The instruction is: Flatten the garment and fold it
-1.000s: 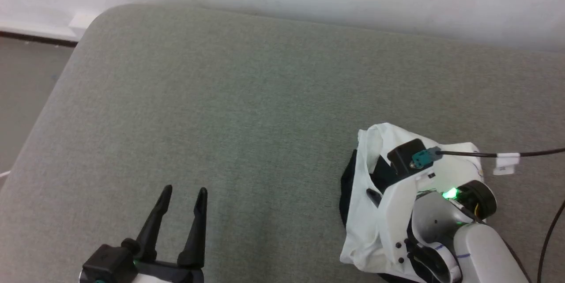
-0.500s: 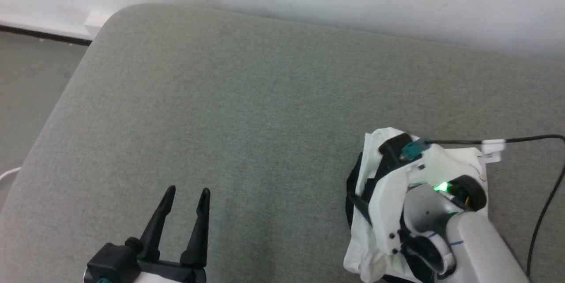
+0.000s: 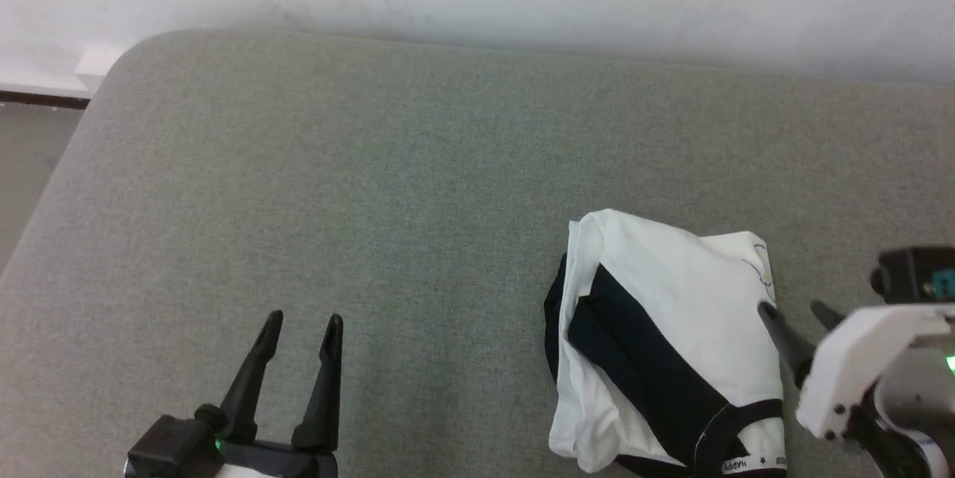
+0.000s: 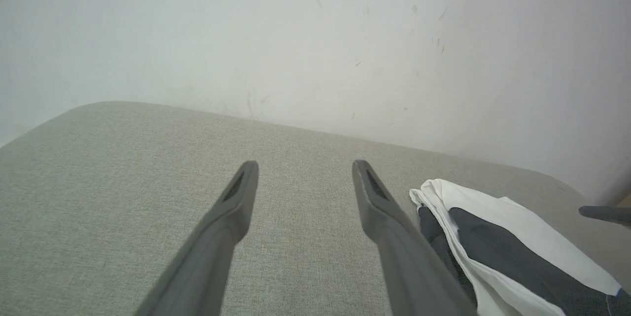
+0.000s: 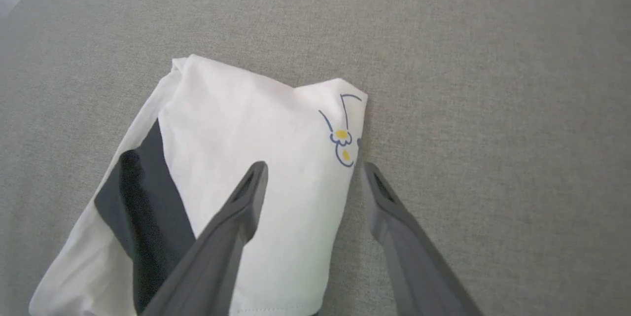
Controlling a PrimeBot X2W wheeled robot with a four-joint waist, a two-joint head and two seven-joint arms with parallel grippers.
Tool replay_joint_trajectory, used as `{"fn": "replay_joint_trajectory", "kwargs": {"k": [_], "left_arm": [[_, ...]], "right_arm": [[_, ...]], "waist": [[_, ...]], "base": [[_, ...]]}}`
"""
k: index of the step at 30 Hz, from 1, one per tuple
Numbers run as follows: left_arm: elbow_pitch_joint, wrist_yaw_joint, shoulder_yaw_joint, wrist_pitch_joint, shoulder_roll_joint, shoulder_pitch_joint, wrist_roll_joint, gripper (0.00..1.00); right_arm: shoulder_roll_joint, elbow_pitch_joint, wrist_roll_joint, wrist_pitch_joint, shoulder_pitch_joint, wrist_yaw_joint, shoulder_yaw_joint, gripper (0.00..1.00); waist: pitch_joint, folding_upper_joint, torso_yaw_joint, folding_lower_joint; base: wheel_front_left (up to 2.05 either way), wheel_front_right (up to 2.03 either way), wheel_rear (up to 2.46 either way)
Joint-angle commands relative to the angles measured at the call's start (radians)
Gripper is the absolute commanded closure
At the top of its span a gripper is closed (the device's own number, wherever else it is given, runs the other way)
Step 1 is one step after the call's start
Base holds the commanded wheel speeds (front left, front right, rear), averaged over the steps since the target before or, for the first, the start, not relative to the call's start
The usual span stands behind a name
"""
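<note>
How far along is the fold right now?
Done: the garment sits as a compact folded bundle on the grey cushion. In hand: nothing gripped; the right gripper is open, jaws straddling the bundle's edge, and the left gripper is open over bare cushion. Left: possibly only neatening the uneven layers.

Garment (image 3: pixel 694 291) heaped right, bare cushion (image 3: pixel 336 165) left

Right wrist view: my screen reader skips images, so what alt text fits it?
A folded white garment with a black sleeve and a blue-and-yellow print lies on a grey padded surface. The right gripper points at its printed edge, jaws open.
</note>
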Motion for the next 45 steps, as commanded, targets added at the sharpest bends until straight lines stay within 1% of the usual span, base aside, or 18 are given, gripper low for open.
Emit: {"fn": "replay_joint_trajectory", "kwargs": {"k": [1,5,8,14,15,16,17,18,19,20,23,28,30,32,36,39,45], "left_arm": [[-0.005,0.004,0.005,0.003,0.007,-0.001,-0.003,0.00],[-0.009,-0.001,0.005,0.005,0.013,-0.017,-0.005,0.00],[-0.006,-0.006,0.001,0.005,0.014,-0.036,-0.005,0.00],[0.008,-0.014,-0.012,0.013,0.014,-0.069,-0.003,0.00],[0.008,-0.014,-0.012,0.013,0.014,-0.069,-0.003,0.00],[0.010,-0.015,-0.014,0.016,0.015,-0.073,-0.003,0.00],[0.011,-0.015,-0.015,0.018,0.016,-0.076,-0.003,0.00],[0.012,-0.015,-0.016,0.020,0.017,-0.079,-0.002,0.00],[0.013,-0.015,-0.017,0.022,0.019,-0.082,-0.001,0.00],[0.013,-0.014,-0.018,0.024,0.020,-0.083,-0.001,0.00],[0.011,-0.010,-0.016,0.029,0.027,-0.080,0.003,0.00],[-0.009,0.003,-0.013,0.038,0.039,-0.060,0.009,0.00],[-0.019,0.007,-0.013,0.042,0.043,-0.054,0.010,0.00],[-0.028,0.008,-0.015,0.048,0.046,-0.052,0.011,0.00],[-0.047,0.014,-0.006,0.051,0.054,-0.053,0.011,0.00],[-0.061,0.013,-0.001,0.051,0.062,-0.067,0.012,0.00],[-0.084,0.000,0.003,0.052,0.077,-0.132,0.022,0.00]], "right_arm": [[0.001,0.001,0.034,0.006,0.022,-0.001,-0.018,0.00],[0.001,0.024,0.063,-0.001,0.040,-0.001,-0.040,0.00],[0.001,0.064,0.077,-0.012,0.028,-0.001,-0.029,0.00],[0.001,0.206,0.124,-0.032,-0.013,-0.001,-0.026,0.00],[0.001,0.206,0.124,-0.032,-0.013,-0.001,-0.026,0.00],[0.001,0.233,0.126,-0.034,-0.018,-0.001,-0.025,0.00],[0.001,0.259,0.132,-0.040,-0.024,-0.001,-0.022,0.27],[0.001,0.282,0.138,-0.049,-0.032,-0.001,-0.018,0.63],[0.001,0.302,0.142,-0.058,-0.038,-0.001,-0.011,0.90],[0.001,0.318,0.145,-0.066,-0.043,-0.001,-0.003,1.00],[0.001,0.327,0.135,-0.096,-0.065,-0.001,0.024,1.00],[0.001,0.257,0.034,-0.112,-0.112,-0.001,0.037,1.00],[-0.016,0.220,-0.005,-0.093,-0.134,-0.001,0.036,1.00],[-0.052,0.183,-0.031,-0.063,-0.155,-0.001,0.035,1.00],[-0.169,0.121,-0.058,-0.003,-0.208,-0.001,0.071,1.00],[-0.285,0.095,-0.071,0.031,-0.253,-0.001,0.101,1.00],[-0.565,0.080,-0.084,0.052,-0.319,-0.001,0.159,1.00]], "waist": [[0.031,0.0000,-0.007,0.0000],[0.070,0.0000,-0.005,0.0000],[0.089,0.0000,0.003,0.0000],[0.098,0.0000,0.021,0.0000],[0.098,0.0000,0.021,0.0000],[0.096,0.0000,0.024,0.0000],[0.095,0.0000,0.026,0.0000],[0.092,0.0000,0.028,0.0000],[0.087,0.0000,0.029,0.0000],[0.081,0.0000,0.028,0.0000],[0.058,0.0000,0.016,0.0000],[0.016,0.0000,-0.033,0.0000],[0.010,0.0000,-0.057,0.0000],[0.010,0.0000,-0.077,0.0000],[0.034,0.0000,-0.128,0.0000],[0.079,0.0000,-0.154,0.0000],[0.199,0.0000,-0.174,0.0000]], "base": [[0.00,0.00,0.00],[0.00,0.00,0.00],[0.00,0.00,0.00],[0.00,0.00,0.00],[0.00,0.00,0.00],[0.00,0.00,0.00],[0.00,0.00,0.00],[0.00,0.00,0.00],[0.00,0.00,0.00],[0.00,0.00,0.00],[0.00,0.00,0.00],[0.00,0.00,0.00],[0.00,0.00,0.00],[0.00,0.00,0.00],[0.00,0.00,0.00],[0.00,0.00,0.00],[0.00,0.00,0.00]]}}
